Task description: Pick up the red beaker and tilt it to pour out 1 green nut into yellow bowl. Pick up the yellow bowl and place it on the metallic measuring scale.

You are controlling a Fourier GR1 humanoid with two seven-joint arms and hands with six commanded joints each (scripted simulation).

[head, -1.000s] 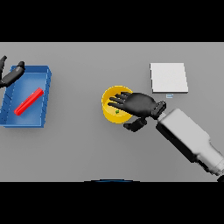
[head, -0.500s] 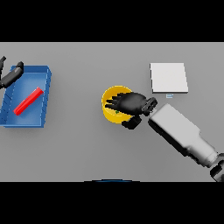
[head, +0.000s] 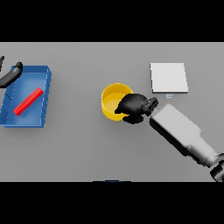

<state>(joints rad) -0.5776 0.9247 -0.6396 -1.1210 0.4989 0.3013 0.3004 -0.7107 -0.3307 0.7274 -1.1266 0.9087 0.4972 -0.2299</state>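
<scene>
A: Entry, head view. The yellow bowl [head: 113, 99] stands on the grey table [head: 87, 148], near the middle and a little to the right. It is upright, with its opening facing up.

B: And the right hand [head: 132, 107]?

A: It lies over the bowl's right rim. The dark fingers [head: 119, 112] curl over the edge and into the bowl, so the hand is closed on the bowl. Its arm [head: 181, 133] comes in from the lower right.

B: Is the bowl lifted?

A: That cannot be told from above.

B: Note the scale.

A: The scale [head: 169, 77] is a pale flat square, up and to the right of the bowl and apart from it. A small light tab sits at its near edge.

B: The red piece?

A: The red beaker [head: 28, 101] lies tilted on its side in the blue tray [head: 42, 114] at the far left, well apart from the bowl.

B: And the left hand [head: 11, 74]?

A: It shows at the left edge, over the tray's upper left corner. Whether its fingers are spread or curled cannot be told.
</scene>
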